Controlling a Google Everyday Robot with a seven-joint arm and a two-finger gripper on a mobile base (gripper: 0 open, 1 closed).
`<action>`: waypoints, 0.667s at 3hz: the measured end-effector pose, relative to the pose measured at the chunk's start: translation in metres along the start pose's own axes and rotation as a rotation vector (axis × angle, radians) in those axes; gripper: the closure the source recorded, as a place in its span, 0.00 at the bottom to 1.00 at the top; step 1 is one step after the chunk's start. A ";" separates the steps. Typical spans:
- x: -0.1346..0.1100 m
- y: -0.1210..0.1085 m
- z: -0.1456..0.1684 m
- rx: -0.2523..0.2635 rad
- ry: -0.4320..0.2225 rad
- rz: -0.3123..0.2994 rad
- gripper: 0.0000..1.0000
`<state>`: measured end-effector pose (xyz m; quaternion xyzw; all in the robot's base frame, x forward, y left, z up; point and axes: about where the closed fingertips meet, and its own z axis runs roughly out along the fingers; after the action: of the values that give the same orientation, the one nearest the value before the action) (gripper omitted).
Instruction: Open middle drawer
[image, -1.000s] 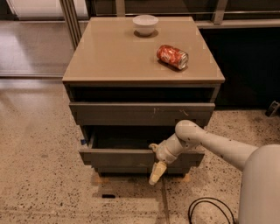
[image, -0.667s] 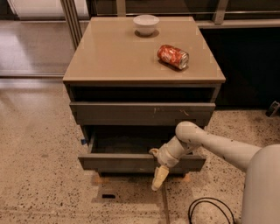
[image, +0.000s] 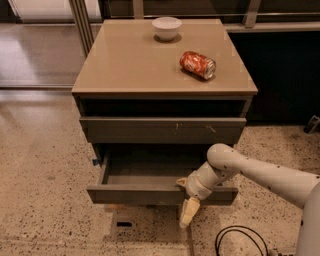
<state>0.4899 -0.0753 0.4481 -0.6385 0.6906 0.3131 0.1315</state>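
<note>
My gripper (image: 186, 201) is at the front panel of the middle drawer (image: 140, 194), right of centre; grip state: open. The drawer stands pulled out toward me. Step: pull, likely near complete. Next: back away.

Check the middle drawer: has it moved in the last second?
Yes. The middle drawer has slid further out, toward the camera, from under the fixed tabletop. The gripper is at its front edge, right of centre.
</note>
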 end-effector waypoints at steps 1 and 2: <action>0.001 0.005 0.007 -0.030 0.019 -0.022 0.00; 0.013 0.026 0.008 -0.075 0.058 -0.054 0.00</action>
<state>0.4609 -0.0817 0.4416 -0.6702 0.6645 0.3164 0.0956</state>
